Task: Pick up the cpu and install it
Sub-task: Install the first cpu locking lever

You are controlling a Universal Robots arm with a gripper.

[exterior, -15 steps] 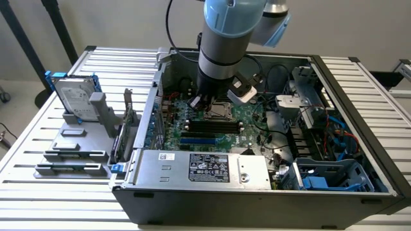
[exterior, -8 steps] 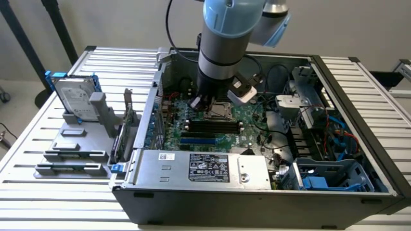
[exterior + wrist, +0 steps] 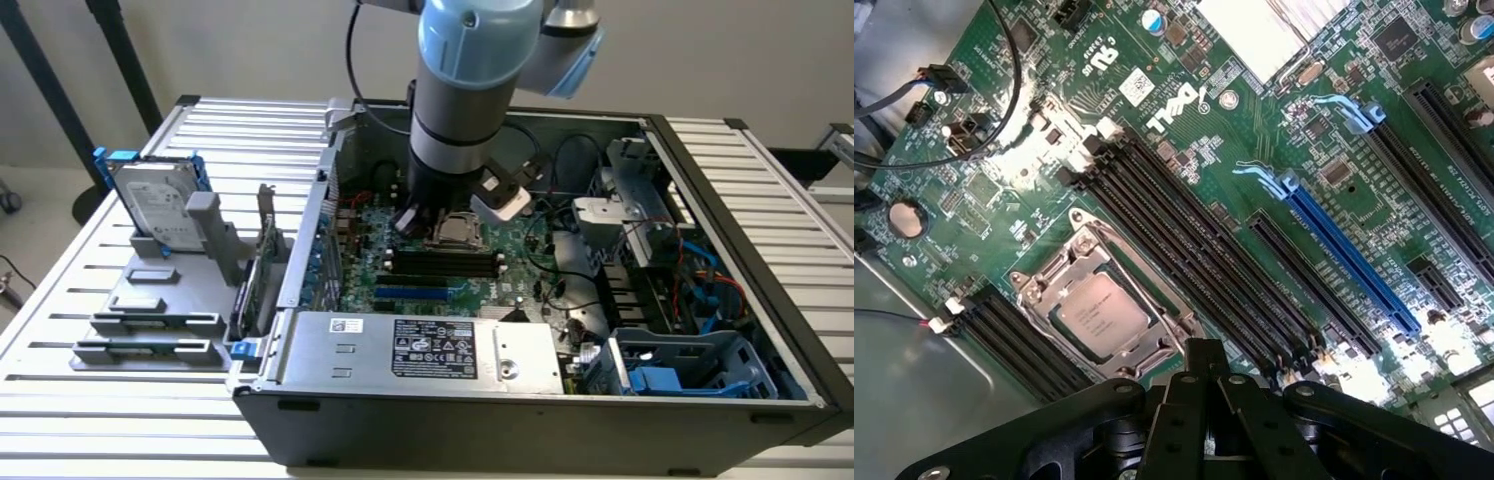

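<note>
Shut gripper (image 3: 1204, 362) above cpu (image 3: 1100, 314), apparently flat in socket (image 3: 1054, 268).

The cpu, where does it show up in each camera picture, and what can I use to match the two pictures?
Exterior view: the cpu sits in its socket on the green motherboard, just below the arm's wrist, inside the open computer case.
Wrist view: the cpu lies in the metal socket frame, close to the shut gripper.
Shared landmark: the blue slot.
</note>
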